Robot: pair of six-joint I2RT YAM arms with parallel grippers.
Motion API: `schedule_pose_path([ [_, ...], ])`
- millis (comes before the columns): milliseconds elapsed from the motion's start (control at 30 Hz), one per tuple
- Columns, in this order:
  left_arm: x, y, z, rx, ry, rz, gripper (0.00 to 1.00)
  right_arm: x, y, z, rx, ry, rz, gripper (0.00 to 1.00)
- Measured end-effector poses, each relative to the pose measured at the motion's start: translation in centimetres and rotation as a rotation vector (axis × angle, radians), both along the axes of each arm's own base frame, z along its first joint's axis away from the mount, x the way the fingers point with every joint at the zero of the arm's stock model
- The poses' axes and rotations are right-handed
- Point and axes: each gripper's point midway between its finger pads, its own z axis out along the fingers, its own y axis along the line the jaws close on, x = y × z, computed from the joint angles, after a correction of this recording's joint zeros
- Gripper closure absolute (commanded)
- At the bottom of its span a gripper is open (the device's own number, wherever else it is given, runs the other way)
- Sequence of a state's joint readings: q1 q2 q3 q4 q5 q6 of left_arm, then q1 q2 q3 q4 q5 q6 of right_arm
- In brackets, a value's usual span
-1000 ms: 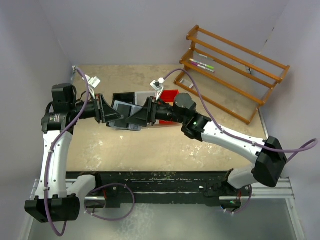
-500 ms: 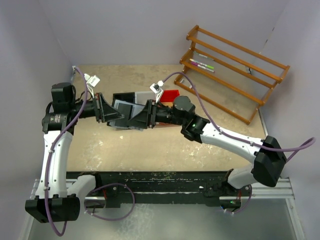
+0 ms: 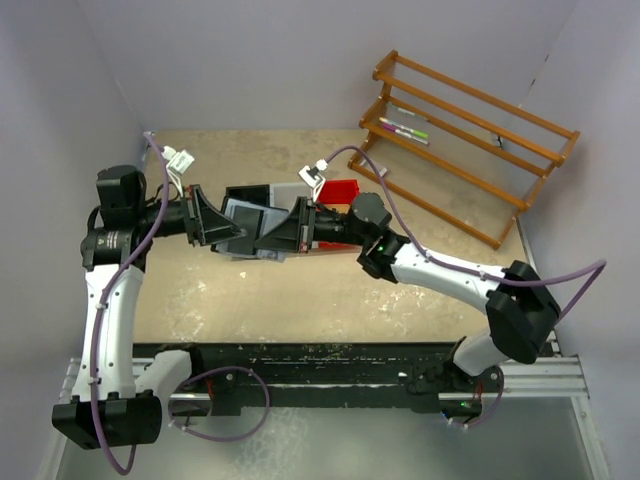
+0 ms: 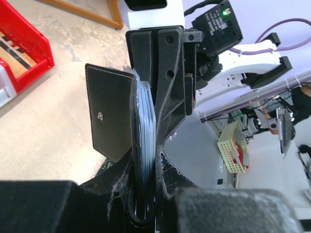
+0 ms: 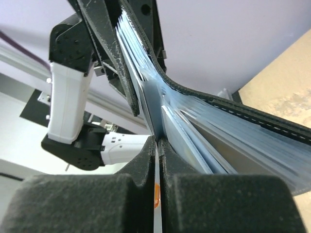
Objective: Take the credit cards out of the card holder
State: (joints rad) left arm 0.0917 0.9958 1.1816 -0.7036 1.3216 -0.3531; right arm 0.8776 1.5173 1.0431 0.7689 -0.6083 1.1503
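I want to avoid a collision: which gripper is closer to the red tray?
Right. The right gripper sits beside the red tray, on the card holder's tray side; the left gripper is on the card holder's opposite side, farther away.

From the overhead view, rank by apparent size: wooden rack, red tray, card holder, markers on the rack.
1. Wooden rack, clearly largest.
2 and 3. Red tray and card holder: both partly hidden, too close to rank.
4. Markers, smallest.
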Motion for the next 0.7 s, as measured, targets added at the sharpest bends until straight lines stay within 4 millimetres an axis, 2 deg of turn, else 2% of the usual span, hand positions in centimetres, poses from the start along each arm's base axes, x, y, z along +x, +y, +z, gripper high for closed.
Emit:
schedule_pose_path([
  [267,-1.5,-0.4,0.9,-0.054,0.015,-0.085,0.77,-1.5,-0.6,0.7,0.077,-0.010,0.059,1.00],
  [700,-2.1,-0.8,0.6,-0.066,0.049,-0.115,0.80,-2.3,-2.0,0.2,0.114,-0.014,0.044,1.00],
])
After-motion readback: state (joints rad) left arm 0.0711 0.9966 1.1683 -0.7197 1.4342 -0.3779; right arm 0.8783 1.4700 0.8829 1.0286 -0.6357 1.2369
